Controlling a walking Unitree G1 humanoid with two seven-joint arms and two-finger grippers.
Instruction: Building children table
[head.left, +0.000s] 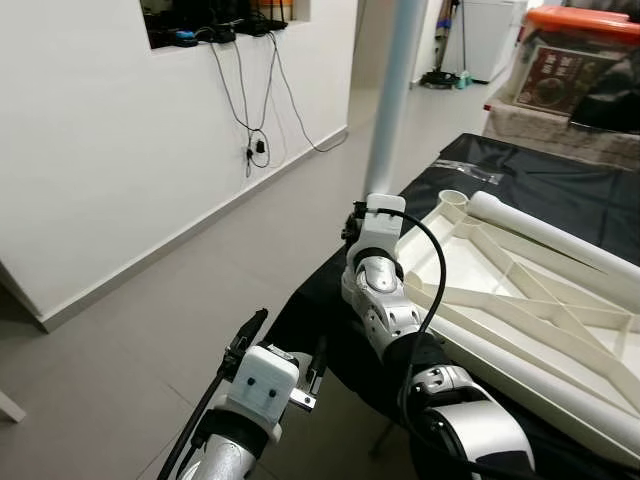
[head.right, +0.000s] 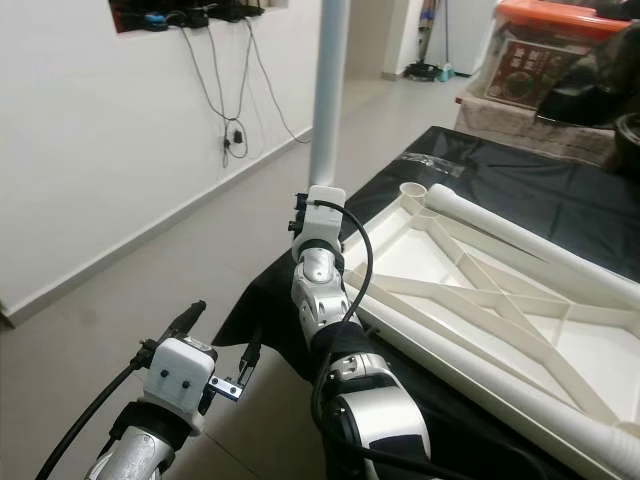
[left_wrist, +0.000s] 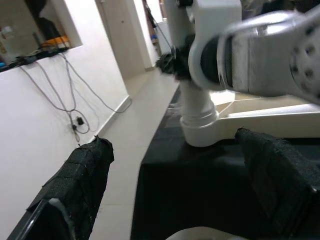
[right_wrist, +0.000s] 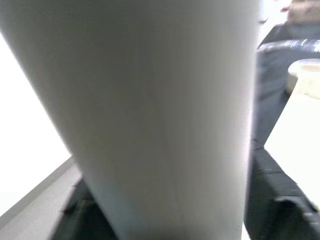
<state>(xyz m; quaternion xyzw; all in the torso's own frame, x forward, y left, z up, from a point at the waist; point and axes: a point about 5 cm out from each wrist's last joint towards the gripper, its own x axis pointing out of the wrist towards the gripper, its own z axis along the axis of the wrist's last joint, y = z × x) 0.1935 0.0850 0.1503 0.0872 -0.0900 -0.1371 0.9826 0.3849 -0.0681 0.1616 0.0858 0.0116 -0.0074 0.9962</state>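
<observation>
The right gripper (head.left: 378, 212) clenches the upright table leg (head.left: 395, 95) in the upturned tabletop's (head.left: 520, 300) corner socket at the worktop (head.left: 540, 180) edge; tilting could jam it, while the left gripper (head.left: 285, 365) hangs open.

Home interior, tiled floor (head.left: 150, 330), white wall (head.left: 100, 150), dangling cables (head.left: 245, 100), storage boxes (head.left: 560, 70)
</observation>
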